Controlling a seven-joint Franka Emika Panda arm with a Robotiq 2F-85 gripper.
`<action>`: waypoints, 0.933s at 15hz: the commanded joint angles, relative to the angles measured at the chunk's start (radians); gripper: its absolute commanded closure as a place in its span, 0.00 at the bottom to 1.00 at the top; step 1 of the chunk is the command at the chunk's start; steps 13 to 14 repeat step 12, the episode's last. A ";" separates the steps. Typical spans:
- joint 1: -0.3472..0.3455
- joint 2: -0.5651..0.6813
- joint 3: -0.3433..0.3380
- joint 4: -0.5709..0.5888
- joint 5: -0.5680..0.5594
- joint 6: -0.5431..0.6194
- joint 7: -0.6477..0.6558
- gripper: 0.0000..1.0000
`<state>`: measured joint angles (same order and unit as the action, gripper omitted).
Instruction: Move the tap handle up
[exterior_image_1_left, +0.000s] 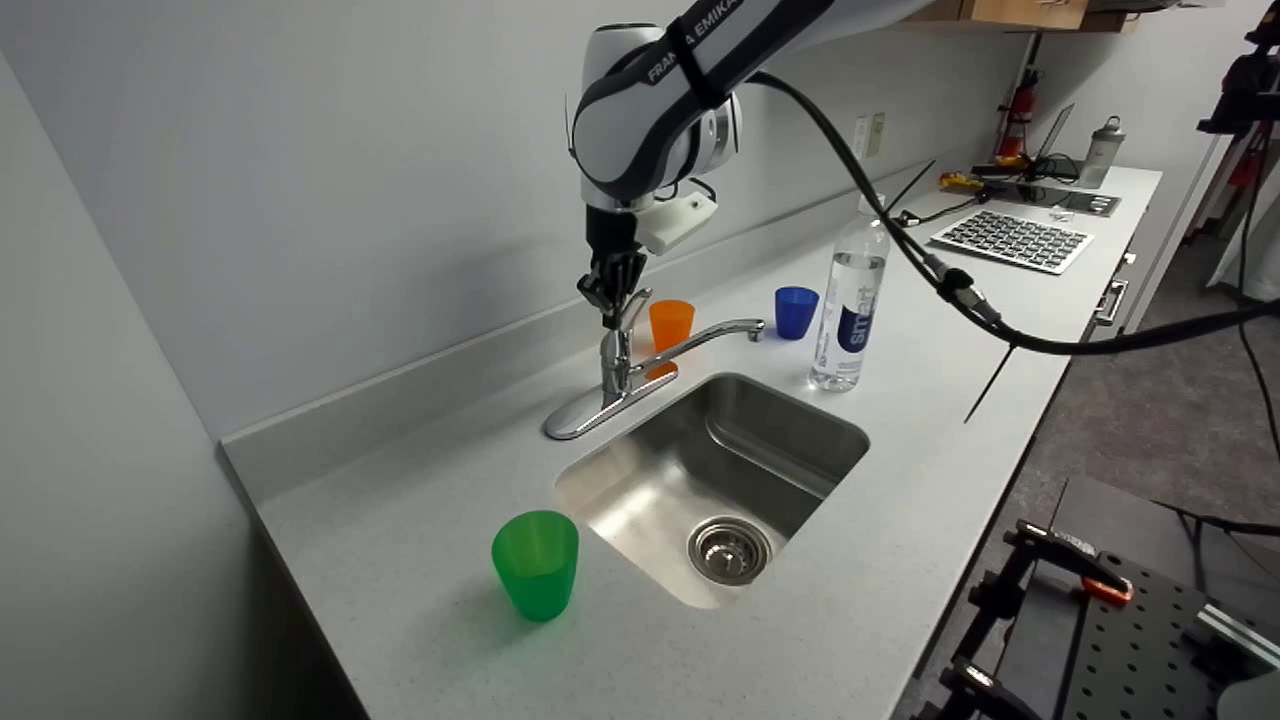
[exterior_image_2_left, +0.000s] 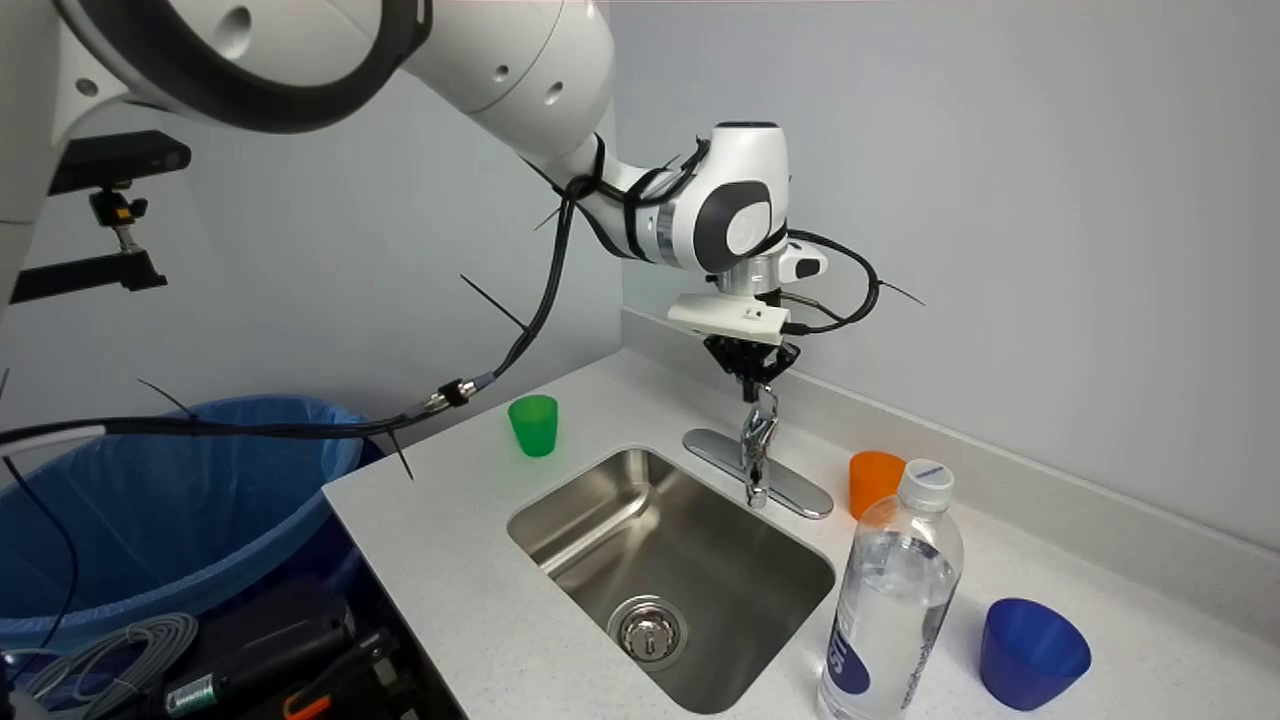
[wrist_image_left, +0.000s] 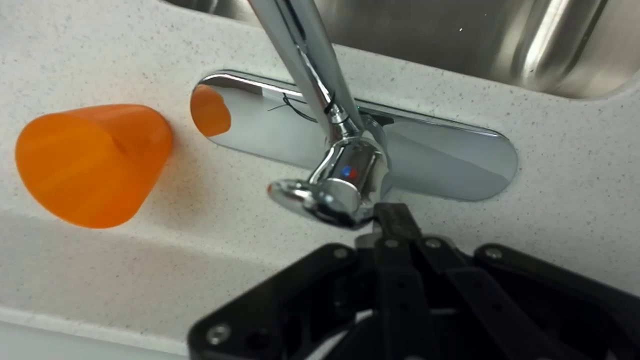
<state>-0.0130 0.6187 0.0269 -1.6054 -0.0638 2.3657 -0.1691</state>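
Observation:
The tap handle (wrist_image_left: 305, 197) is a short chrome lever on top of the silver faucet body (wrist_image_left: 357, 165). In the wrist view it points left, away from the spout (wrist_image_left: 310, 60). In an exterior view the handle (exterior_image_1_left: 636, 308) slants upward from the body; it also shows in an exterior view (exterior_image_2_left: 768, 402). My gripper (wrist_image_left: 397, 220) is shut with its fingertips together and nothing seen between them. The tips are right beside the handle's base end, touching or nearly touching it; I cannot tell which. The gripper points down at the faucet in both exterior views (exterior_image_1_left: 612, 318) (exterior_image_2_left: 750, 393).
An orange cup (wrist_image_left: 95, 165) stands beside the faucet base. A steel sink (exterior_image_1_left: 640, 520) lies in front of it. A green cup (exterior_image_1_left: 537, 567), a blue cup (exterior_image_1_left: 796, 313) and a water bottle (exterior_image_1_left: 850, 310) stand on the counter. The wall (exterior_image_2_left: 1000, 250) is close behind the faucet.

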 joint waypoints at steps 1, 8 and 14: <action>-0.015 0.012 0.008 0.005 0.019 0.034 -0.009 1.00; -0.001 0.001 0.007 0.001 0.012 -0.005 0.000 0.74; -0.001 0.001 0.008 0.001 0.013 -0.005 0.000 0.74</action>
